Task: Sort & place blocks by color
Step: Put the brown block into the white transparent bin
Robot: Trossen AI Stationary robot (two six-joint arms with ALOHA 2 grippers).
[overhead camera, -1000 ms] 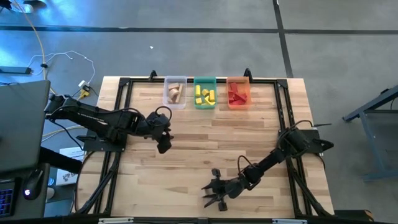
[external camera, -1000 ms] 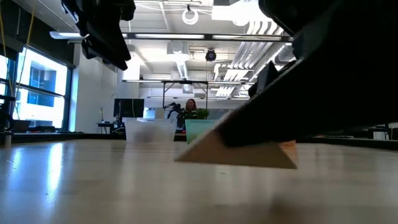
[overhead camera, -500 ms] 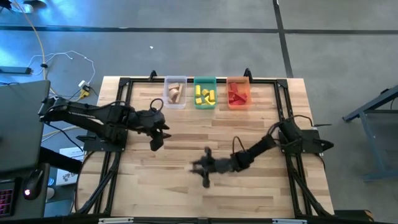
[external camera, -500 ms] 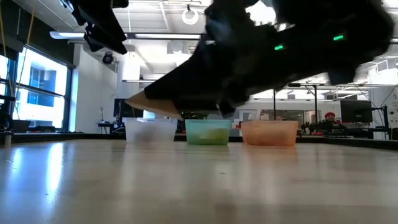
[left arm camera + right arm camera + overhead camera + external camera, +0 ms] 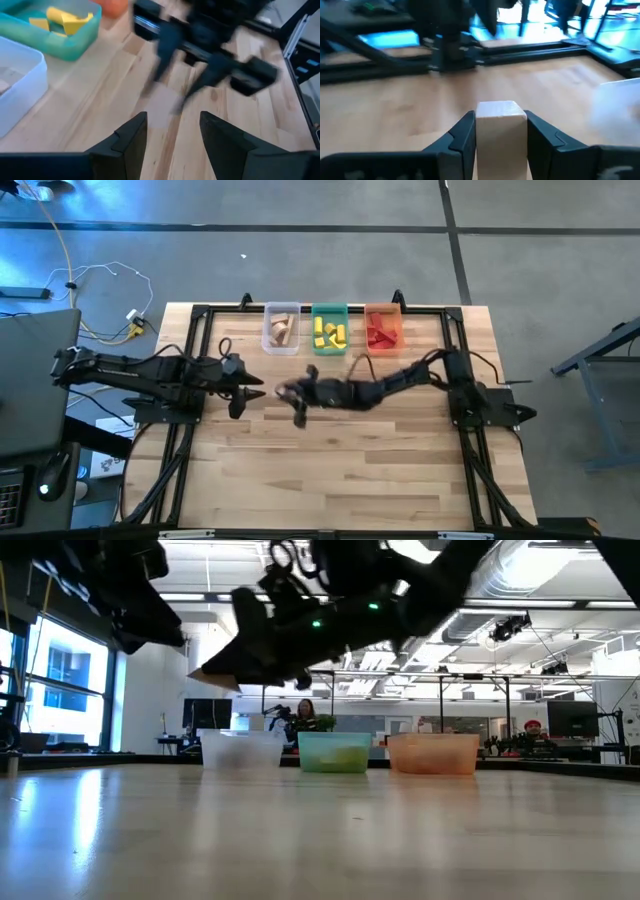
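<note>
My right gripper (image 5: 293, 398) reaches across the middle of the table, shut on a tan wooden wedge (image 5: 215, 680). The wedge also shows between its fingers in the right wrist view (image 5: 501, 125). My left gripper (image 5: 237, 398) hovers just left of it, open (image 5: 172, 122) and holding nothing. Other blocks lie sorted in three bins at the far edge: tan ones in the clear bin (image 5: 281, 328), yellow ones in the green bin (image 5: 329, 328), red ones in the orange bin (image 5: 383, 328). My right gripper pinches the tan wedge between its two fingers, one on each side face (image 5: 485, 135). The block's pale end face (image 5: 501, 116) shows between them. In the low view its thin end (image 5: 200, 676) sticks out past the fingers. The wedge is lifted clear of the table.
The three bins stand in a row at the far edge, clear (image 5: 240, 748), green (image 5: 335, 752), orange (image 5: 433, 753). A black frame (image 5: 450, 360) runs along the table's sides. The two grippers are close together. People show in the room behind the table.
My right gripper has carried the tan wedge from the table's near edge higher above the wood, toward the far edge and to the left, to the table's middle. The wedge, which was already held just above the table, now hangs higher. My left gripper has drawn back a little toward the left edge.
</note>
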